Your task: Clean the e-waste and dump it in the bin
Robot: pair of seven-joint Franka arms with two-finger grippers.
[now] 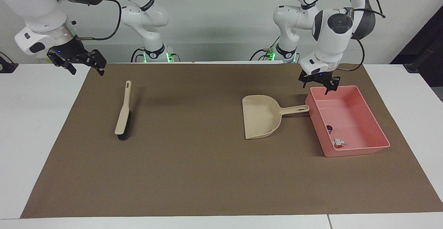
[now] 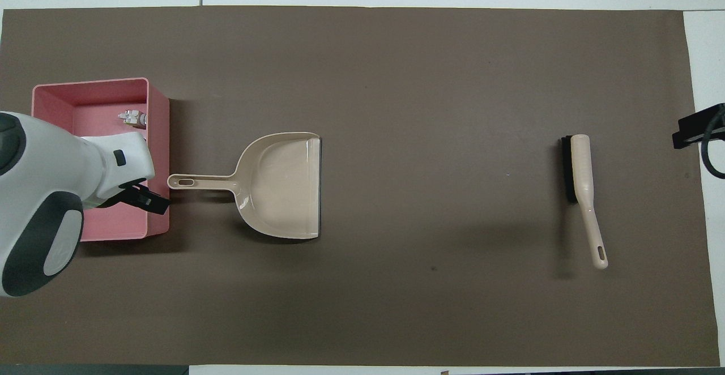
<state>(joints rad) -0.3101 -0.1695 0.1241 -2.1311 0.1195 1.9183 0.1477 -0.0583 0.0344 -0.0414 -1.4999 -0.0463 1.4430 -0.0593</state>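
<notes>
Both bits of e-waste (image 1: 335,137) already lie in the pink bin (image 1: 360,95) at the desk's three o'clock end in the facing view, dustpan (image 1: 261,116) and brush (image 1: 123,113) set down, left tool (image 1: 321,84) released above the bin's rim, right tool (image 1: 80,63) released and waiting; little seems left.

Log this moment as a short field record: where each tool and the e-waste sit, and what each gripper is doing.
e-waste: white bit and dark bit both lie in the bin
dustpan: flat on the mat, empty, handle tip beside the bin wall
brush: on the mat toward the right arm's end, untouched
left gripper: open, empty, raised over the bin's edge nearest the robots
right gripper: open, empty, waiting above its end of the table
task state: looks done
</notes>
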